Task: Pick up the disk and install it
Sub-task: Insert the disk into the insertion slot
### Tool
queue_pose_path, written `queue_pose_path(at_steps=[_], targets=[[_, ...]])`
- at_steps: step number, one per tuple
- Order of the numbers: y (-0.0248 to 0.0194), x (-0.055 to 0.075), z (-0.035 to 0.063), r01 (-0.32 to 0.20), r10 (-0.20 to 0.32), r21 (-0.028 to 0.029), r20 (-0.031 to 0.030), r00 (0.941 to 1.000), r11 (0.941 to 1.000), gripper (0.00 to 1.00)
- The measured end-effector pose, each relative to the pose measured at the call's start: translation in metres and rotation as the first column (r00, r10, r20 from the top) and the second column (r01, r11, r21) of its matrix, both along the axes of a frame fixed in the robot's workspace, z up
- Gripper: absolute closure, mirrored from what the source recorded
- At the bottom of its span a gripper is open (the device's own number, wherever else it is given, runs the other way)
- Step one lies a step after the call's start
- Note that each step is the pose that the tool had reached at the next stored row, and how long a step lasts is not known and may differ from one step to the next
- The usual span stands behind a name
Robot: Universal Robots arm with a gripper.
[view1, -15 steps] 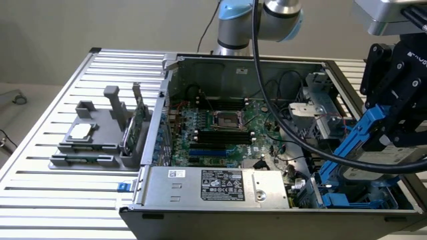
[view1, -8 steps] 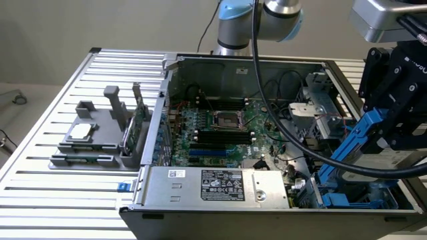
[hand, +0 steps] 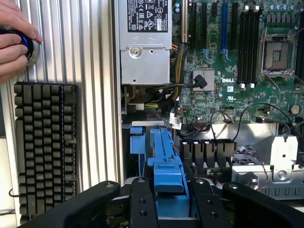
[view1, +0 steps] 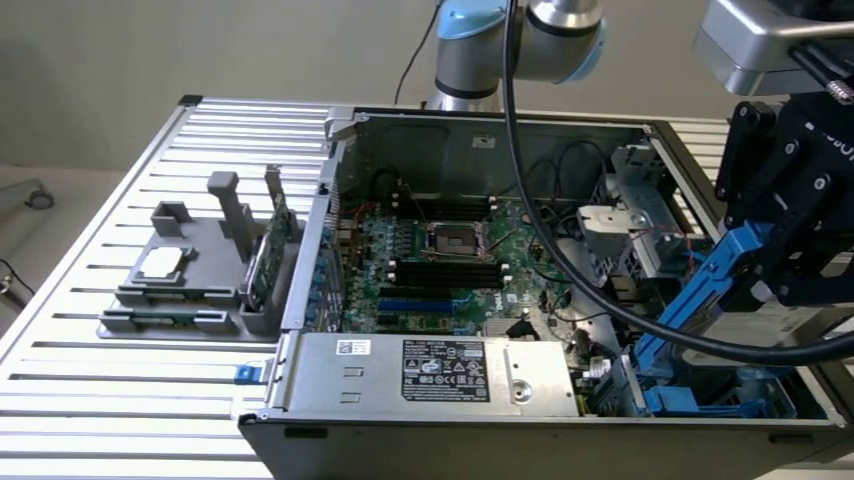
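My gripper (view1: 781, 262) hangs over the open computer case (view1: 454, 125) at the exterior view's right, shut on the disk. The disk's blue carrier (view1: 707, 285) slants down toward the blue drive bay (view1: 694, 400) at the case's front right corner, and part of its grey body (view1: 774, 322) shows beside the black fingers. In the wrist view the blue carrier (hand: 167, 164) sits clamped between the two black fingers (hand: 142, 204), with the gripper (hand: 172, 202) right above the bay's blue bracket (hand: 137, 142).
The case holds a green motherboard (view1: 441, 250), a silver power supply (view1: 427, 375) and loose cables (view1: 587, 290). A grey fixture (view1: 187, 280) with a chip and an upright green card stands at the exterior view's left. A person's hand (hand: 14, 40) rests by a keyboard (hand: 45, 147).
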State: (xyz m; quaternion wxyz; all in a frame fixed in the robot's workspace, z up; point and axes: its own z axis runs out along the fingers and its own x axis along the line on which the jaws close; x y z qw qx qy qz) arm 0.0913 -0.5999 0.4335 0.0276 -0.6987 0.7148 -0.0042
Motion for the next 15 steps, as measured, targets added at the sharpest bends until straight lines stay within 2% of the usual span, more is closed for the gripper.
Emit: queue_pose_path(at_steps=[11,15], targets=[[0.0,0.0003,-0.0089,0.0,0.0,0.0002,-0.0001,1.0,1.0,0.67],[0.0,0.0004,-0.0103,0.0,0.0,0.0027,-0.0003,1.0,1.0,0.67]])
